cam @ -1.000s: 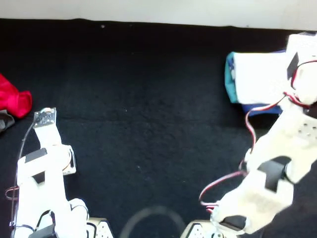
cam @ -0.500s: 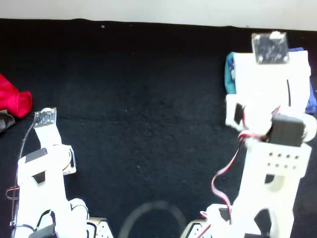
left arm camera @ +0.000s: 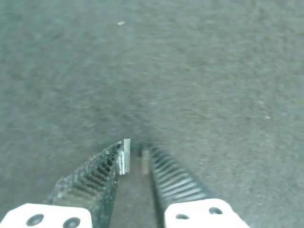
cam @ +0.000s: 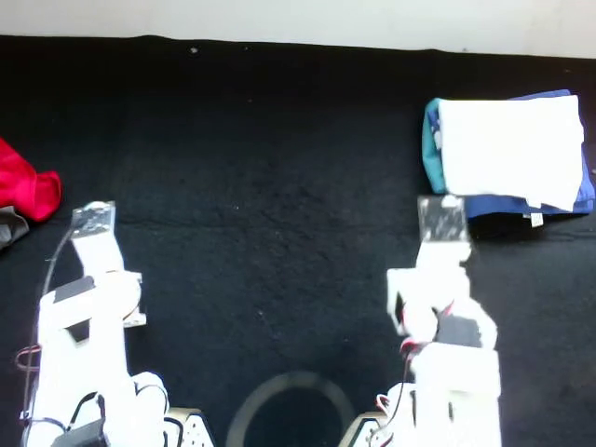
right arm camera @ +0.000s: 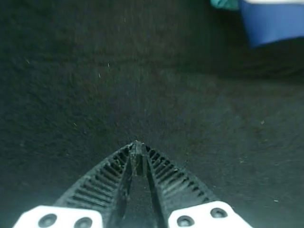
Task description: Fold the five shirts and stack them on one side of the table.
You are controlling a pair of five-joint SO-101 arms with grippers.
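High view: black table (cam: pixel 279 186) meets a pale wall (cam: pixel 279 17); left claw (left arm camera: pixel 135 153) slightly spread, right claw (right arm camera: pixel 137 145) pressed together.

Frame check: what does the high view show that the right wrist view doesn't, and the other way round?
High view, not the right wrist view: most of the white shirt lying on top of the other folded ones, a red shirt bunched on the left arm's side of the table, and the left arm itself. Right wrist view, not the high view: the right hand seen close, its ribbed fingers shut tip to tip above bare cloth. Both: the blue shirt and teal shirt under the white one, and the black table cover.
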